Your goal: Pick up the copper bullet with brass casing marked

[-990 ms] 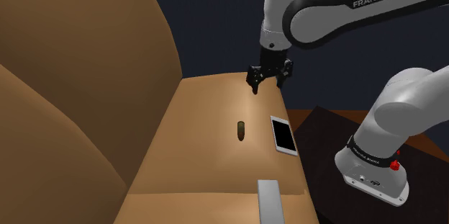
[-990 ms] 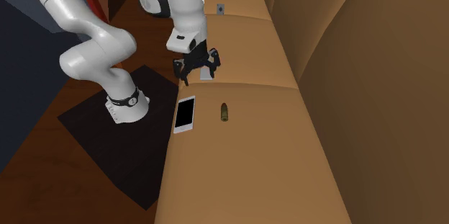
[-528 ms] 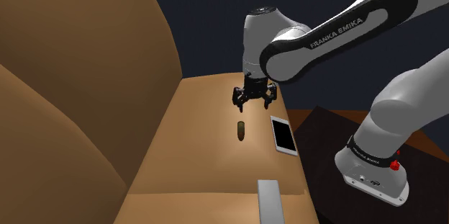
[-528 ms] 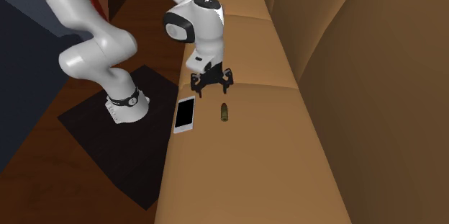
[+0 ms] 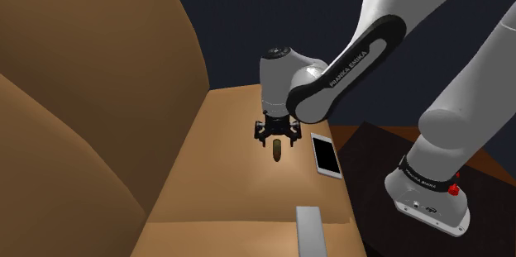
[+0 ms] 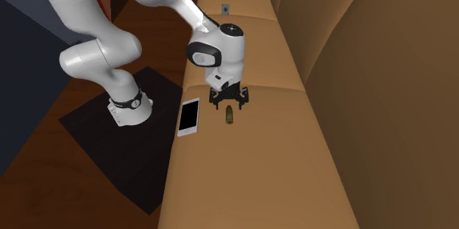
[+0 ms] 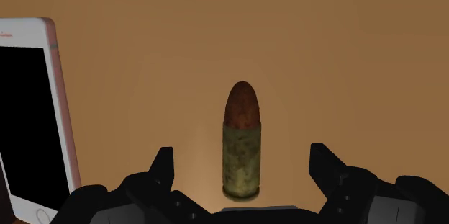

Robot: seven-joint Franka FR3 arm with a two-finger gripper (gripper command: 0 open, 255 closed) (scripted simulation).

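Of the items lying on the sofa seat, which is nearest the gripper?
The bullet, with rust-red tip and olive casing, lying below the open gripper, untouched. The white phone lies beside it; the grey slab is farther off.

Tan sofa in a dim room with dark walls

A tan sofa (image 5: 223,181) had flat seat cushions meeting at a seam, with tall, rounded back cushions (image 5: 83,90) rising beside them. Beyond its far end stood a dark blue wall (image 5: 240,16). Beside the sofa ran a dark reddish wooden floor (image 6: 44,191), with a black mat (image 6: 125,161) lying on it.
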